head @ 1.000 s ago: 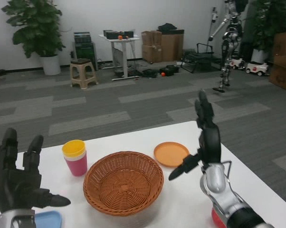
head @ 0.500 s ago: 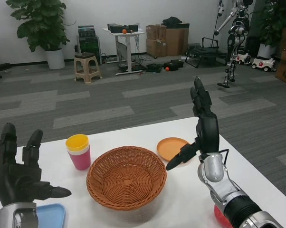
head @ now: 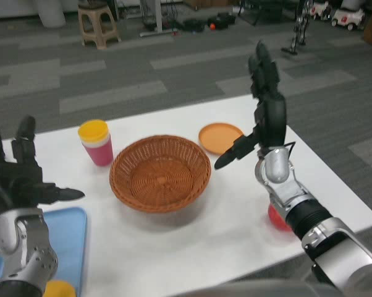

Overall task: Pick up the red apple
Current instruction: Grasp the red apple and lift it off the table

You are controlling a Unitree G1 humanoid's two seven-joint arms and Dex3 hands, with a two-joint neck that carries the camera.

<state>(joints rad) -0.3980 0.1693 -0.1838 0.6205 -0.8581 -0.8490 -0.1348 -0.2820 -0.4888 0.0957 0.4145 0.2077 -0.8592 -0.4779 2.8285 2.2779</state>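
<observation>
The red apple (head: 276,218) is seen on the tabletop (head: 235,235), partly hidden under the right forearm. The right robot hand (head: 267,117) is raised above, released and empty. The approach step is judged pending; lowering onto the apple is required

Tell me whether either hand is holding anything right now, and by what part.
Nothing is held. The left hand and right hand are both raised with fingers spread; the red apple sits on the table, mostly hidden behind the right forearm.
</observation>
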